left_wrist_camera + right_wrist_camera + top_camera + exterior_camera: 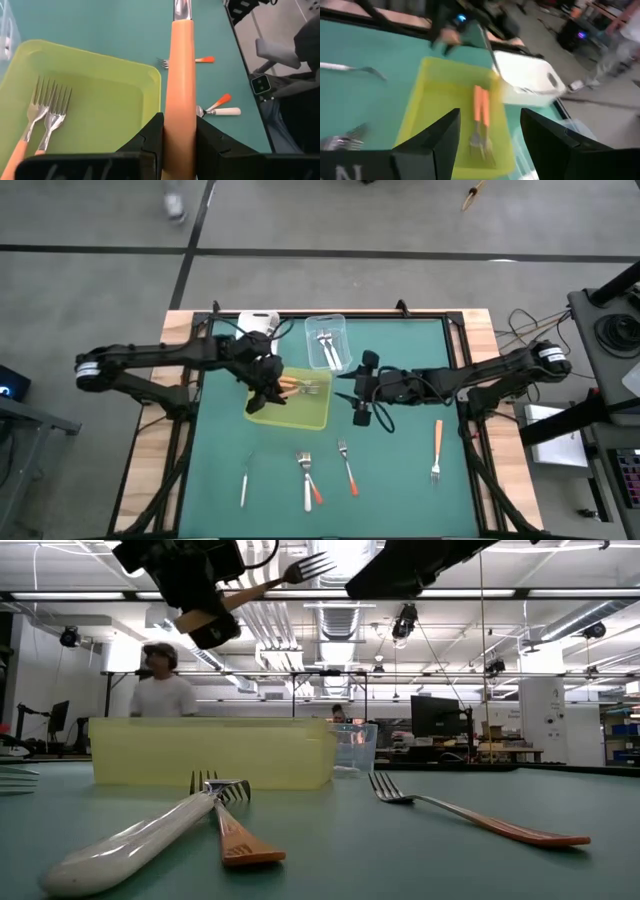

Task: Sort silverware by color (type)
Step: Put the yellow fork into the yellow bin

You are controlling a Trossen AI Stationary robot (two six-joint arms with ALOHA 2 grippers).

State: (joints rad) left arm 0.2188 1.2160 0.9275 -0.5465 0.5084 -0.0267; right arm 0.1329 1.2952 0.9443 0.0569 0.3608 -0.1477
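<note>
Orange-handled fork (179, 80) pinched in left tool (179, 145) above yellow-green tray (310, 417). Pass it to the right tool before letting go. Right tool (352, 399) partly open beside tray, holding nothing.

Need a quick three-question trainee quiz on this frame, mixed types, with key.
1. True or false: the left gripper is shut on an orange-handled fork.
2. How many forks already lie in the yellow-green tray? A) none B) two C) five
3. Fill in: the right gripper hangs beside the tray with its fingers ____.

Key: 1 true; 2 B, two orange-handled forks lie side by side in the tray; 3 open, holding nothing.
</note>
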